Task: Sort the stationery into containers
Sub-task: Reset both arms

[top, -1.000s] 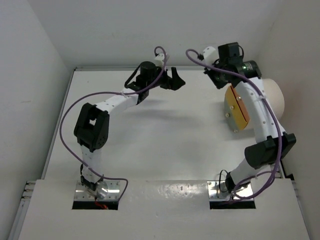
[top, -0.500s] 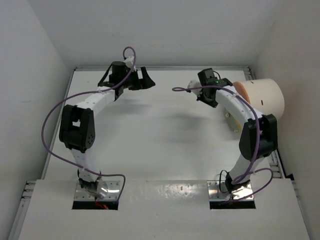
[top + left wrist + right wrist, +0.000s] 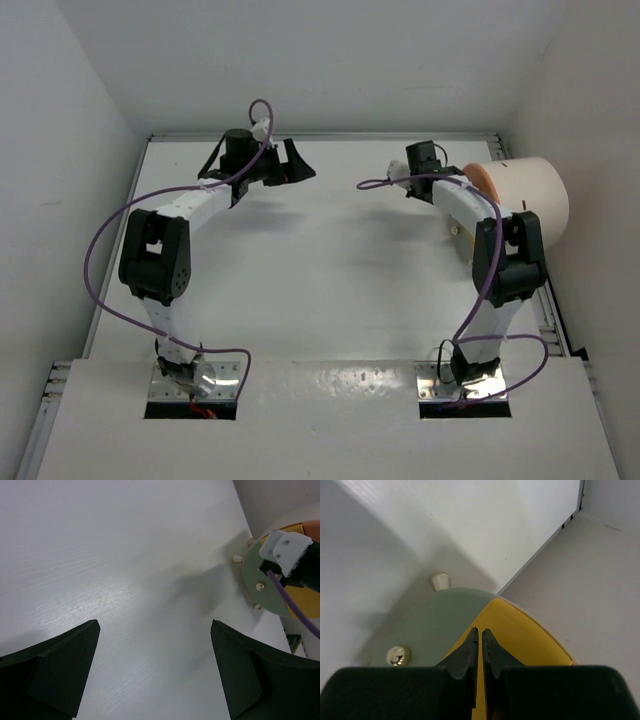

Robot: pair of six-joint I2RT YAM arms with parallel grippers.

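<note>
Between white walls (image 3: 300,60), a white table (image 3: 330,270) bears the drum (image 3: 535,190).

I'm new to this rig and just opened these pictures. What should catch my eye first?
A big cream drum lies on its side at the far right of the table. The right claw, shut, points at its knobbed green, yellow and orange end face; the left claw hangs open over the table.

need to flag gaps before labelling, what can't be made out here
drum end face: top view, mostly behind right arm; left wrist view, cut off by frame edge
right gripper: whether it touches that face, too close in right wrist view
stationery: shows in no view
</note>
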